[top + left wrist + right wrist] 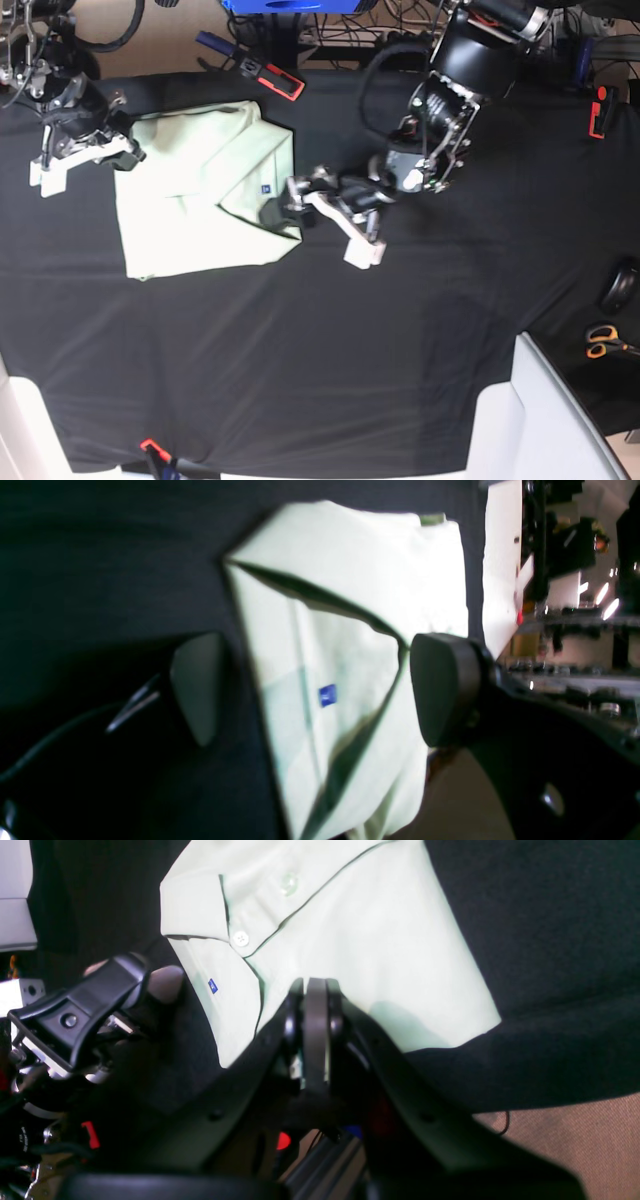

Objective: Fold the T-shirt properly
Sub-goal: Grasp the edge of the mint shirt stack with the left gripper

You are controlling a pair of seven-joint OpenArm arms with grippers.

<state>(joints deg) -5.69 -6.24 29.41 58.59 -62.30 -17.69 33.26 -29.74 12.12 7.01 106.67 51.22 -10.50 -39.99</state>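
lying on the black tablecloth (330, 340) toward the robot's right half of the table, the t-shirt (195, 195) is already gathered into a rough rectangle, collar and buttons showing in the right wrist view and a small blue label (327, 695) near the neck. it looks light, thin and limp, with soft creases and a raised flap along one edge, so it would likely sag and slide on itself if lifted by a single layer. a firm pinch at a folded corner or along a doubled edge, catching every layer, seems the safest hold. the left gripper (285, 212) sits at the shirt's edge nearest the table's middle, its jaws spread wide on either side of the cloth edge and not clamped. the right gripper (315, 1005) hovers at the opposite edge, its pads pressed together; whether any cloth is caught between them cannot be told.
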